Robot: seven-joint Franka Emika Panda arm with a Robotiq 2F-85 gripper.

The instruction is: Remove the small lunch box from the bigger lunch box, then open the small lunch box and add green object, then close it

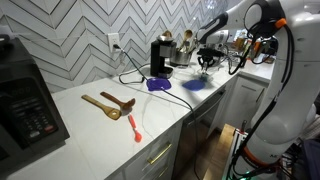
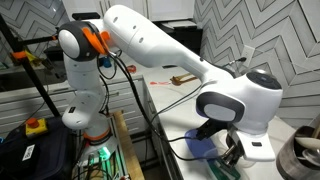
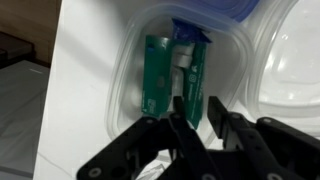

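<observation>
In the wrist view the green object (image 3: 160,65), long and flat, reaches down into a translucent rounded container (image 3: 125,70) with a blue edge at its far side, which looks like the small lunch box. My gripper (image 3: 197,112) has its fingers close together on either side of the green object's near end and is partly open, still opening. In an exterior view the gripper (image 1: 207,62) hangs over a clear container (image 1: 196,85), and a flat purple-blue lid sits just beside it. In an exterior view the gripper (image 2: 231,150) is low over the clear container (image 2: 205,150).
Two wooden spoons (image 1: 108,104) and a red-orange utensil (image 1: 134,127) lie on the white counter (image 1: 90,140). A coffee machine (image 1: 162,55) and cables stand at the back. A clear plastic piece (image 3: 290,60) lies beside the container. The counter edge is near it.
</observation>
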